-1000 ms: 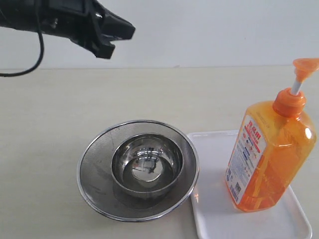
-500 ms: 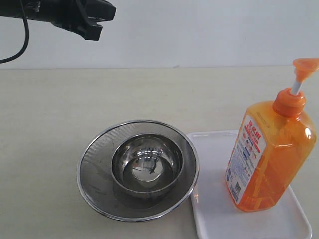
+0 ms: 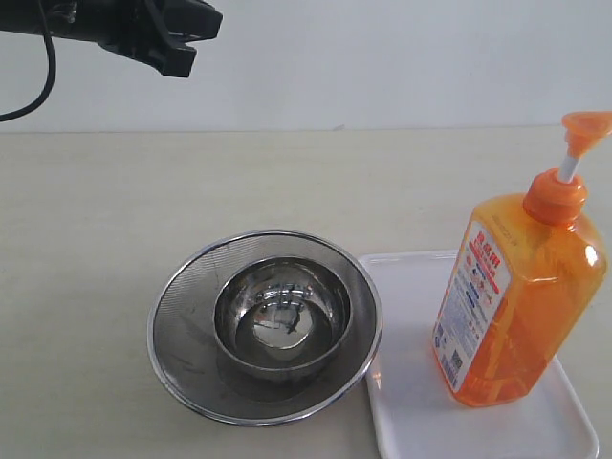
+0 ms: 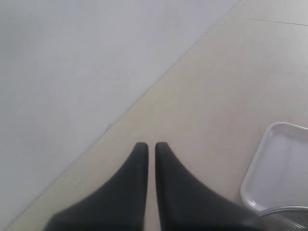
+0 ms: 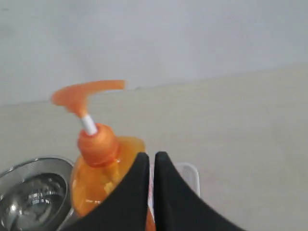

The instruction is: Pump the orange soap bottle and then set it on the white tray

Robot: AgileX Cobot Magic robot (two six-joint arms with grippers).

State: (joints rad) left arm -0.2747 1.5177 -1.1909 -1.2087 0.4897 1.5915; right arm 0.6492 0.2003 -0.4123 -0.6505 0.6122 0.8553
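The orange soap bottle [image 3: 516,296] stands upright on the white tray [image 3: 411,411] at the right, its pump head raised on the white stem. My left gripper [image 3: 196,43] hangs high at the far left, well away from the bottle, shut and empty; the left wrist view shows its fingers together [image 4: 151,144] with a corner of the tray [image 4: 284,168] beyond. My right gripper [image 5: 151,155] is out of the exterior view. In the right wrist view it is shut on nothing, with the bottle [image 5: 96,144] and the tray [image 5: 190,175] just past its tips.
A round steel mesh strainer [image 3: 182,335] holding a steel bowl [image 3: 282,311] sits on the beige table, touching the tray's left edge. Its rim [image 5: 33,166] shows beside the bottle in the right wrist view. A white wall runs behind the table.
The left gripper rose and drew back to the left between one second and half a second ago, then stayed still. Bottle, tray and strainer have not moved.
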